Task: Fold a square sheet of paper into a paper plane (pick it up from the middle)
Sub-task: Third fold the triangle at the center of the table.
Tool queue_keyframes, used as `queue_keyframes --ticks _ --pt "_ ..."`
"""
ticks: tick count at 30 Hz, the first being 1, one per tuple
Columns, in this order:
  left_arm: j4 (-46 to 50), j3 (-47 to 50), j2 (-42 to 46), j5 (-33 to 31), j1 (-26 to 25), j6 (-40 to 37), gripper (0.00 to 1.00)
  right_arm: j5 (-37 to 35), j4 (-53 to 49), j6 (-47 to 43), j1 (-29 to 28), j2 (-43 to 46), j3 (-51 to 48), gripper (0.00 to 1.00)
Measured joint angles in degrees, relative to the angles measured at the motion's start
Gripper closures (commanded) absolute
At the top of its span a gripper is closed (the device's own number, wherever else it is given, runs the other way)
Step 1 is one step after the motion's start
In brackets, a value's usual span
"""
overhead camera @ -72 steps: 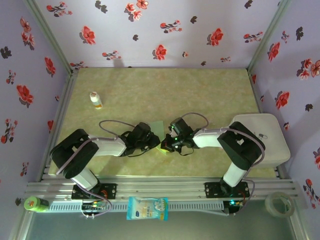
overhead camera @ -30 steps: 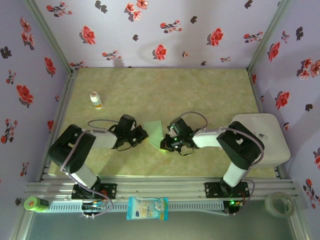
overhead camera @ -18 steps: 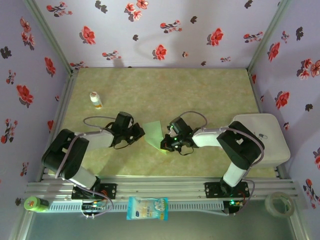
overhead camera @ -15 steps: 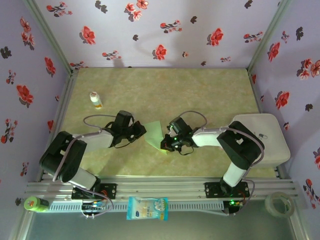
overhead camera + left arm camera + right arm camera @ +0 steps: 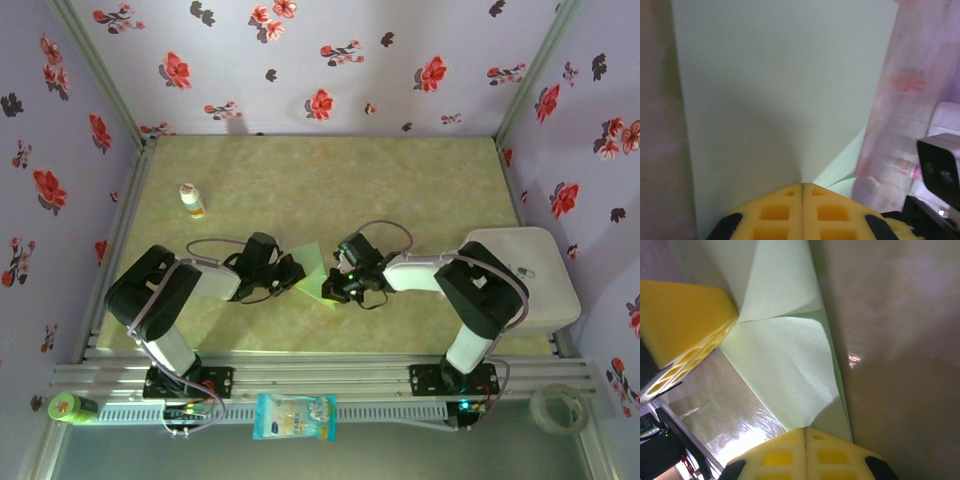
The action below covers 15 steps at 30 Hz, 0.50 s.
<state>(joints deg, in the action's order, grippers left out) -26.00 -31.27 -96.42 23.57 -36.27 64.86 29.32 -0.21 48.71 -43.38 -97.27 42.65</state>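
Note:
The pale mint-green sheet of paper (image 5: 313,268) lies between the two arms in the top view, partly folded, with a raised flap. My left gripper (image 5: 293,275) is at its left edge. In the left wrist view the yellow jaws (image 5: 802,185) are shut, and the sheet (image 5: 780,90) lies flat beneath and beyond their tip. My right gripper (image 5: 330,290) is at the paper's near right corner. Its jaws (image 5: 805,429) are shut and press down on the paper. The left gripper's yellow pad (image 5: 685,320) meets the paper where the creases converge.
A small white bottle (image 5: 190,200) stands at the far left of the mat. A white box (image 5: 530,280) sits at the right edge. On the near rail lie a white-and-blue packet (image 5: 295,415), a tape roll (image 5: 556,407) and a green object (image 5: 68,407).
The left gripper had drawn back to the left, away from the paper, and has now come back right to the sheet's left edge. The right gripper has stayed at the paper's corner.

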Motion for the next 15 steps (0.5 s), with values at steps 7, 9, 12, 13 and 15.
queue_keyframes --ticks 7,9,12,13,15 --pt "-5.0 2.3 -0.2 -0.4 0.0 1.0 1.0 0.3 -3.6 -1.2 0.0 2.3 1.5 0.96" --pt "-5.3 2.3 -0.2 -0.4 0.0 1.0 1.0 0.9 -3.6 -1.2 -0.3 2.3 2.9 0.96" --pt "-5.3 2.3 -0.2 -0.4 0.0 1.0 1.0 1.4 -3.5 -1.2 -1.1 1.6 5.6 0.96" --pt "-5.3 2.3 -0.2 -0.4 0.0 1.0 1.0 1.4 -3.4 -1.2 -1.3 1.0 6.4 0.96" --pt "-5.0 2.2 -0.2 -0.4 0.0 0.8 1.0 1.6 -2.7 -1.2 -1.7 -0.7 7.7 0.96"
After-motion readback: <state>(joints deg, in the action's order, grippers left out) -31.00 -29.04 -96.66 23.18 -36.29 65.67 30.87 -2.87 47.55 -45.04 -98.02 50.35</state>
